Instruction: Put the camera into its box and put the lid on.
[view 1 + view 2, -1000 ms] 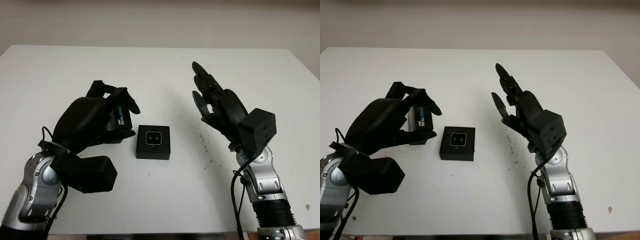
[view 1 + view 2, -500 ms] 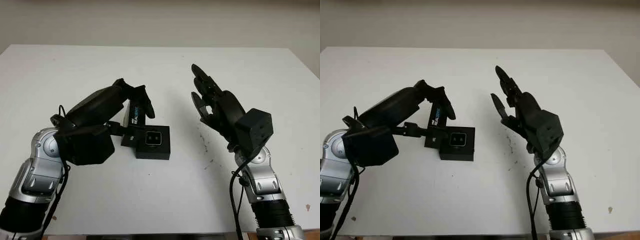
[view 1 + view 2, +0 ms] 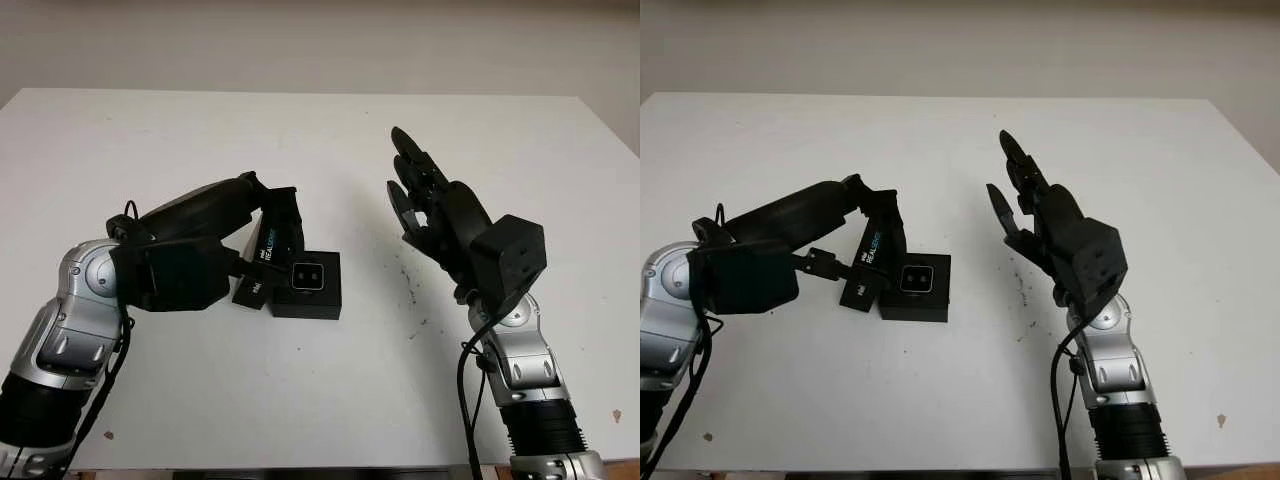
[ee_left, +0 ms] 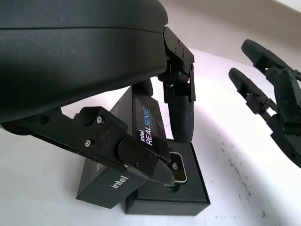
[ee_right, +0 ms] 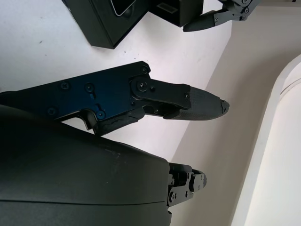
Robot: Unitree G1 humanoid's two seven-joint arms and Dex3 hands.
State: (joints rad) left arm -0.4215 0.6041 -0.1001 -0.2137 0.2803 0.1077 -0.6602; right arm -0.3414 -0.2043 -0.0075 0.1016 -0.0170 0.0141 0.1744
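Presently the lid [image 3: 265,252] is gripped tilted by the left hand [image 3: 262,222] beside the box [image 3: 306,285], right hand [image 3: 425,205] released; misalignment could jam it on the rim.

A lab or test bench, by the look of it: a plain white table [image 3: 300,400] against a bare pale wall [image 3: 320,40], its far edge running straight along it, with dark specks near the middle.
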